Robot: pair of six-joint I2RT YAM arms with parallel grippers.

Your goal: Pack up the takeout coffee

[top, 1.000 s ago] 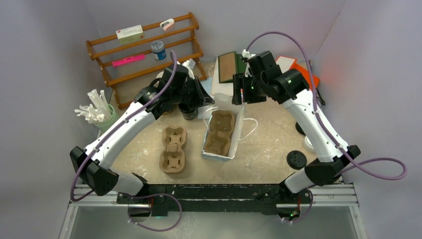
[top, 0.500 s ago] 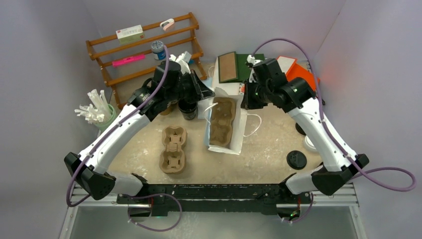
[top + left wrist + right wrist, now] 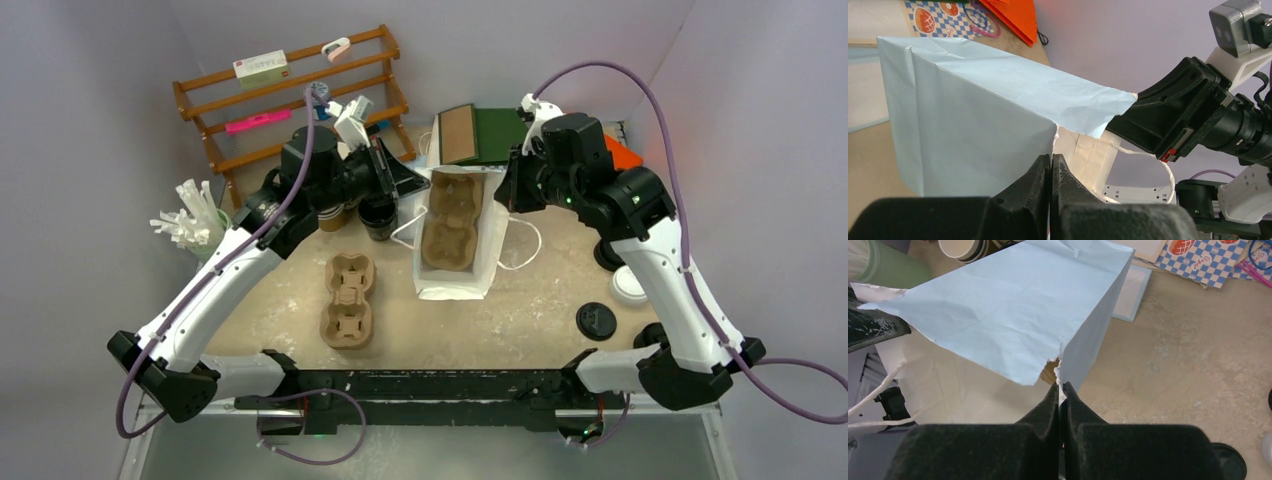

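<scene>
A light blue paper bag (image 3: pixel 455 285) stands at the table's middle, its mouth stretched wide between both grippers. A brown pulp cup carrier (image 3: pixel 450 225) lies inside it. My left gripper (image 3: pixel 415 186) is shut on the bag's left rim; in the left wrist view the jaws (image 3: pixel 1051 161) pinch the torn edge of the bag (image 3: pixel 968 125). My right gripper (image 3: pixel 507 190) is shut on the right rim, and in the right wrist view its tips (image 3: pixel 1061 388) clamp the bag's corner (image 3: pixel 1013 305). A loose white lid lies at the right, beside my right arm.
A second pulp carrier (image 3: pixel 347 300) lies left of the bag. A dark-inside cup (image 3: pixel 378 220) and stacked cups (image 3: pixel 962 248) sit under my left arm. A black lid (image 3: pixel 596 320), a green holder of straws (image 3: pixel 195 228), a wooden rack (image 3: pixel 290 100) and flat bags (image 3: pixel 470 135) stand around.
The right gripper has shut on the bag's right rim. Both arms have risen and pulled the bag's mouth wide; the bag has turned from slanted to square.
</scene>
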